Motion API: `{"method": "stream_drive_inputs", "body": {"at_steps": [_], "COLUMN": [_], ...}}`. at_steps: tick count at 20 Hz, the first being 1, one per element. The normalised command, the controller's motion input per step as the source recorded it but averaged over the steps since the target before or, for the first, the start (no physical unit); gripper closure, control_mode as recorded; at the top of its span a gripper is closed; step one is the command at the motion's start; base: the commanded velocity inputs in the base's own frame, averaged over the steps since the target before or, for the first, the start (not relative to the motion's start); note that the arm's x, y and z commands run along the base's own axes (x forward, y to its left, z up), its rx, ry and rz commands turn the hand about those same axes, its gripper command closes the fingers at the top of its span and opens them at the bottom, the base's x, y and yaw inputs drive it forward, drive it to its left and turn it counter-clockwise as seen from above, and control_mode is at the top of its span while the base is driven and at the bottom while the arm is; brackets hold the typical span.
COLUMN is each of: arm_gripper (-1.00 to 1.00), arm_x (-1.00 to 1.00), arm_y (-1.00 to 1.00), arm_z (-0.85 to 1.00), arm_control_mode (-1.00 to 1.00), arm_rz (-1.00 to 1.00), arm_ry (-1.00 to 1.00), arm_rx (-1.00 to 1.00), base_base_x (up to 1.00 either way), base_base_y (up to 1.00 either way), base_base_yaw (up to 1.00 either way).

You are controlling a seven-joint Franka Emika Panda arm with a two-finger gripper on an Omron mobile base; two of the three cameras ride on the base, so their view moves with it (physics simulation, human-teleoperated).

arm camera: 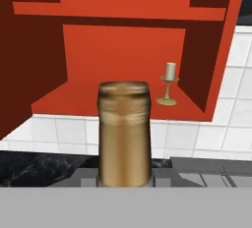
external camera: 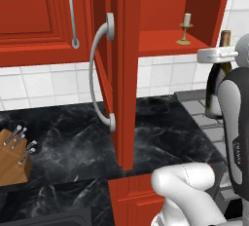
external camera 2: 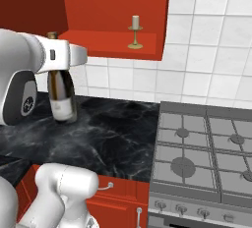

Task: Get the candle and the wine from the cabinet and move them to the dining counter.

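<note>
Below the open cabinet [external camera 2: 113, 6], the claw [external camera 2: 74, 55] pinches the wine [external camera 2: 61, 94] by its neck, candle [external camera 2: 135, 31] shelved at two o'clock; carrying it to the dining counter comes next.

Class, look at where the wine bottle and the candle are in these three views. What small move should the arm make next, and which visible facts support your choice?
Probably carry the wine farther from the cabinet toward the dining counter. The gripper is shut on the bottle's gold neck, and the bottle hangs upright below the shelf, over the black worktop. The candle stands on the shelf, so it can wait.
</note>
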Motion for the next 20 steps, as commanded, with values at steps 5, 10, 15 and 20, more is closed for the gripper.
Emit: {"method": "stream_drive_inputs", "body": {"at_steps": [5, 10, 15, 20], "arm_gripper": [1.0, 1.0, 1.0, 1.0], "arm_x": [-0.32, -0.06, -0.02, 0.0], "arm_y": [-0.06, -0.01, 0.0, 0.0], "arm_z": [-0.05, 0.0, 0.0, 0.0], "arm_control_mode": [-1.0, -1.0, -1.0, -1.0], "arm_rz": [0.0, 0.0, 0.0, 0.0], "arm_ry": [0.01, 0.0, 0.0, 0.0], "arm_rx": [0.0, 0.0, 0.0, 0.0], "base_base_x": [0.0, 0.0, 0.0, 0.0], "base_base_y": [0.0, 0.0, 0.0, 0.0], "base_base_yaw": [0.0, 0.0, 0.0, 0.0]}}
